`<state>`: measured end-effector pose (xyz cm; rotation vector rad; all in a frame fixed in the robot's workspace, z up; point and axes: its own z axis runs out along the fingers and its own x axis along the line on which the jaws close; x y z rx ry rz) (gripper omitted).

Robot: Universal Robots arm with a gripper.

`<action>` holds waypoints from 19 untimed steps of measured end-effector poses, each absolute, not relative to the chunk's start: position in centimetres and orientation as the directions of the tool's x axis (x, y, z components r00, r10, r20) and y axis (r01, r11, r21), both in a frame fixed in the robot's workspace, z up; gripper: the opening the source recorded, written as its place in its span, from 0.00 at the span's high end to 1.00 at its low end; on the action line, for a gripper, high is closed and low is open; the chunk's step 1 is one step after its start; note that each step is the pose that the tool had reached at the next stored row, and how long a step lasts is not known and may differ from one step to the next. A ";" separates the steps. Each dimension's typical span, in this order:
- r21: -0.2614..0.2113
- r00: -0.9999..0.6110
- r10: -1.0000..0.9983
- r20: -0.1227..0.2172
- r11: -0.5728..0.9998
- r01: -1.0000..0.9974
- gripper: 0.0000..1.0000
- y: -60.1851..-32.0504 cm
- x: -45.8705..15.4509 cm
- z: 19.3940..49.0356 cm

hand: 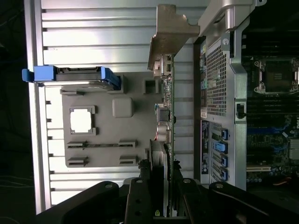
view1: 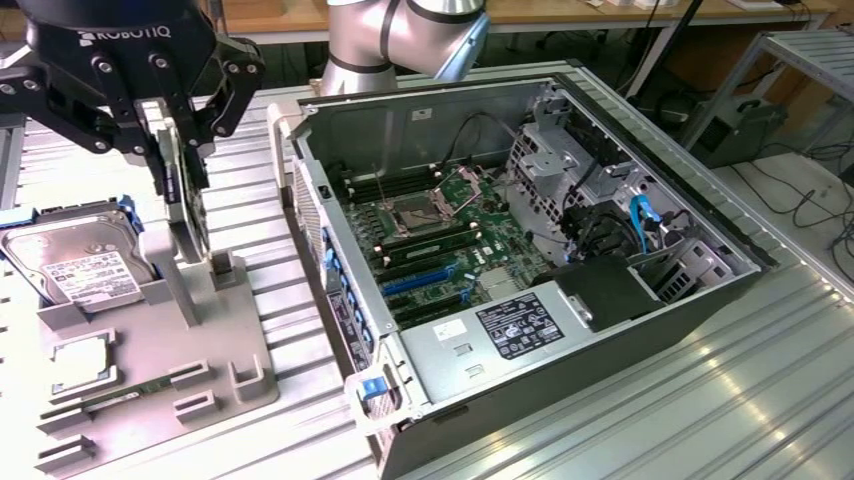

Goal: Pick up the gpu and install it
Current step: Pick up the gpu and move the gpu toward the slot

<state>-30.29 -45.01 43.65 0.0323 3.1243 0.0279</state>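
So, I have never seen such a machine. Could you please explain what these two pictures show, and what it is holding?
It is a robot arm ending in a black gripper, a kind of claw. One picture comes from a camera off the arm that sees the whole scene. The other comes from a camera on the wrist, looking along the fingers. On the metal table are a grey tray with a hard drive, and an open computer case. The gripper is closed on a graphics card, held on edge over the tray.
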 end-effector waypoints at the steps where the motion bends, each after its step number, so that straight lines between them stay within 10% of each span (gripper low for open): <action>1: 0.018 -1.000 0.021 -0.017 1.000 0.021 0.73 -45.0 -30.3 43.8; 19: 0.018 -1.000 0.021 -0.017 1.000 0.021 0.73 -45.0 -30.3 45.7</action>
